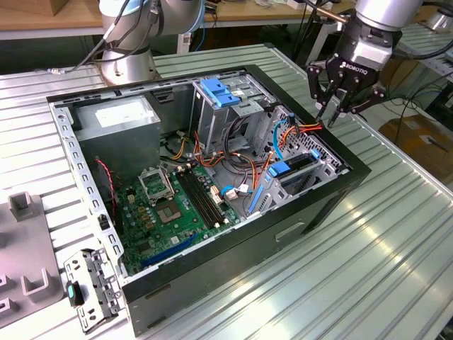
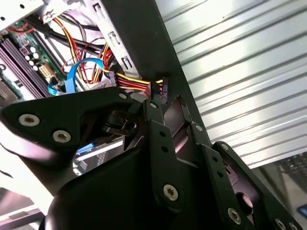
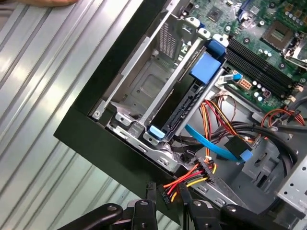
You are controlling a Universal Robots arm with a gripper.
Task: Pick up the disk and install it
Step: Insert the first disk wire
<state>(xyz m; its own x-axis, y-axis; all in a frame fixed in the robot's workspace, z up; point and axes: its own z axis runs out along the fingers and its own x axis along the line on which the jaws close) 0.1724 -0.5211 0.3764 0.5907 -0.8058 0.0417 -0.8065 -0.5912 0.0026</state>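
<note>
One gripper (image 1: pixel 335 106) is present, hovering above the far right rim of the open computer case (image 1: pixel 311 212) in the exterior view. Its fingers stand close together, nearly closed, with nothing between them. The disk (image 1: pixel 296 167) sits on edge in the drive cage (image 1: pixel 322 170), below and nearer than the gripper, its long axis running roughly parallel to the near case wall. The first wrist view shows the disk (image 3: pixel 192 103) seated between metal rails.

the disk (image 1: pixel 296 170) sits in the cage (image 1: pixel 322 164) inside the case (image 1: pixel 212 276) — gripper (image 1: pixel 333 112) above the case's edge, toward the exterior view's right.
</note>
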